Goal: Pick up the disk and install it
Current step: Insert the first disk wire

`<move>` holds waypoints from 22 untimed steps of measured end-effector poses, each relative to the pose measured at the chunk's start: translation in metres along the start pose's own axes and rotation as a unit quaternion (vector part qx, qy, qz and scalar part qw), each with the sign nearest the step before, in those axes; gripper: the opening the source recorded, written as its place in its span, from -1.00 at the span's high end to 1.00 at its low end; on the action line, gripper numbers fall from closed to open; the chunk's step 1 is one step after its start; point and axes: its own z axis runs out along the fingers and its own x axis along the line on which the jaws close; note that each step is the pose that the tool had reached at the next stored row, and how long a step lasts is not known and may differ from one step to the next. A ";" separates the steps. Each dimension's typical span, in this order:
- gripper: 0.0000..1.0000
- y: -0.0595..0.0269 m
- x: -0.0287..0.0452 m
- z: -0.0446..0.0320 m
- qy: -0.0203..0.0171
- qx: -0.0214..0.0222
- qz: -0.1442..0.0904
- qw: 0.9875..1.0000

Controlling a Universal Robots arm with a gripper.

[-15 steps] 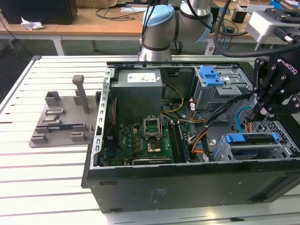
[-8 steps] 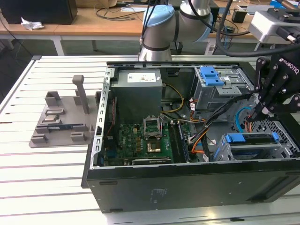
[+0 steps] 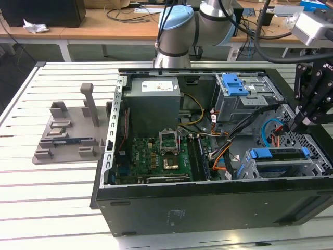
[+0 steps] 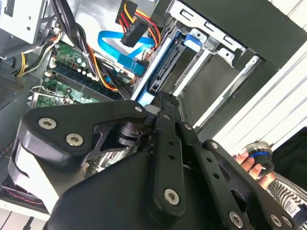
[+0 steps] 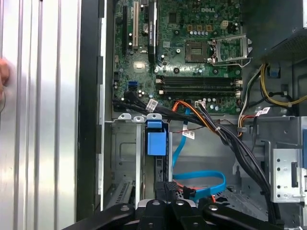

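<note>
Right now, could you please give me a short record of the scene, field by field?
gripper: over the drive cage, at the exterior view's right.
disk: on edge in the drive cage, blue rail up.
case: open, lying on the slatted table.
contact: cannot tell whether gripper touches disk.

Robotics lab, slatted workbench [image 3: 52, 198], cable-strewn desks [image 3: 104, 30]
</note>
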 end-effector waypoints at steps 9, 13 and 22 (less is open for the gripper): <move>0.79 -0.0123 -0.0002 0.0003 0.001 0.000 0.000 1.000; 0.79 -0.0216 -0.0017 0.0002 0.002 0.000 -0.001 1.000; 0.79 -0.0353 -0.0136 0.0034 0.011 0.000 -0.001 1.000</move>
